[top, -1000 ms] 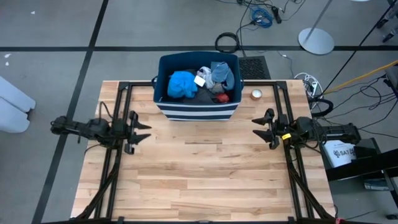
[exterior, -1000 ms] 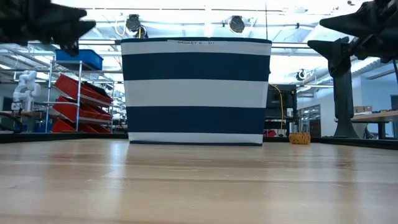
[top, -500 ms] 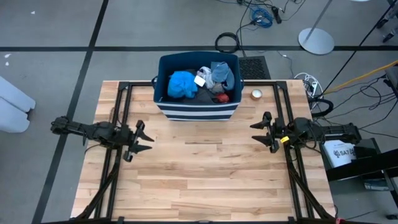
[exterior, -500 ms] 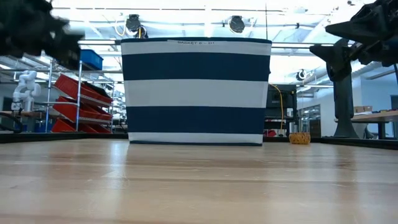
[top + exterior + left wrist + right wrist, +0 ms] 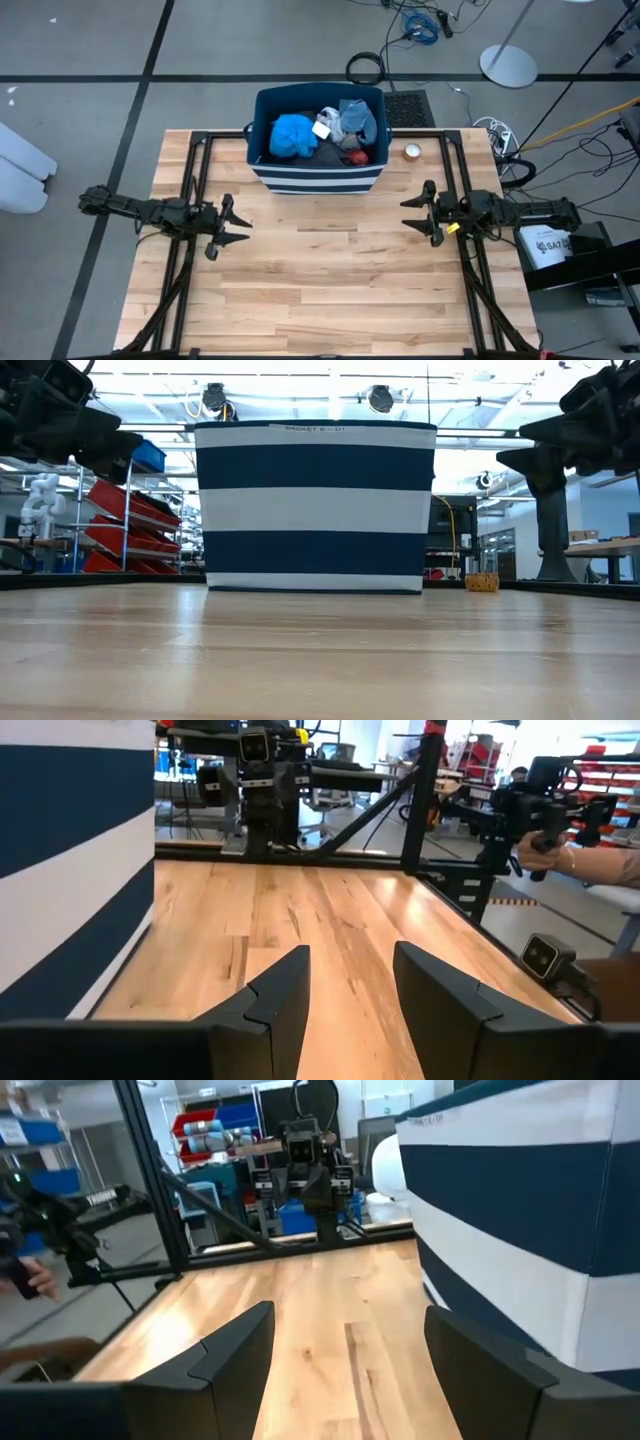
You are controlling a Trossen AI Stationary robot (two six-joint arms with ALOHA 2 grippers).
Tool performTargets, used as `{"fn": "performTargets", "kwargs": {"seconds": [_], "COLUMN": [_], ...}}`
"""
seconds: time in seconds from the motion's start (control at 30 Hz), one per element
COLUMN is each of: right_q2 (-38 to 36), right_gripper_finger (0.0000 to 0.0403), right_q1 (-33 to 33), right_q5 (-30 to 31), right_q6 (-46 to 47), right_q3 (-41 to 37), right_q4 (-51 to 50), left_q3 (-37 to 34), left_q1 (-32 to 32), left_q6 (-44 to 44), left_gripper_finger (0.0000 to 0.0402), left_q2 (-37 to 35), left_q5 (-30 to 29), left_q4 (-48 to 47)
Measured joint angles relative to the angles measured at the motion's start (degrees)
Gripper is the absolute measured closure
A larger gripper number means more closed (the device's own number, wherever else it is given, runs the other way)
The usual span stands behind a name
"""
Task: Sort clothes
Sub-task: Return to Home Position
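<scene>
- Clothes (image 5: 320,135) are all piled in the striped bin (image 5: 262,112) at the table's (image 5: 330,285) far edge; I see none loose (sorting looks done).
- My left gripper (image 5: 235,228) and right gripper (image 5: 410,213) hang spread, empty, at opposite sides; only parking left, I reckon.

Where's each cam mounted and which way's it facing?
High: overhead, straight down on table, bin holding clothes; shows left gripper and right gripper, both open.
Low: tabletop height, facing bin's striped wall; arm parts at upper corners.
Left wrist: looks across table past own fingers.
Right wrist: same, opposite way, own fingers.
Shared: bin in all four.
</scene>
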Motion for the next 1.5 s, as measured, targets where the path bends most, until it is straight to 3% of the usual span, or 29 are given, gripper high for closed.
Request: {"fn": "performTargets", "kwargs": {"seconds": [0.17, 0.33, 1.5], "right_q2": [0.40, 0.40, 0.40], "right_gripper_finger": [0.0156, 0.0156, 0.0156], "right_q1": [0.00, 0.00, 0.00], "right_q5": [0.04, 0.04, 0.01], "right_q6": [-3.98, -4.75, -4.63], "right_q3": [0.00, 0.00, 0.00], "right_q4": [0.00, -0.01, 0.00], "left_q3": [0.00, 0.00, -0.02], "left_q1": [0.00, 0.00, 0.01], "left_q6": [-0.41, -8.63, -8.80], "left_gripper_finger": [0.0246, 0.0246, 0.0246], "left_q2": [0.00, 0.00, 0.00], "left_q5": [0.01, 0.03, 0.07], "left_q4": [0.15, 0.17, 0.19]}}
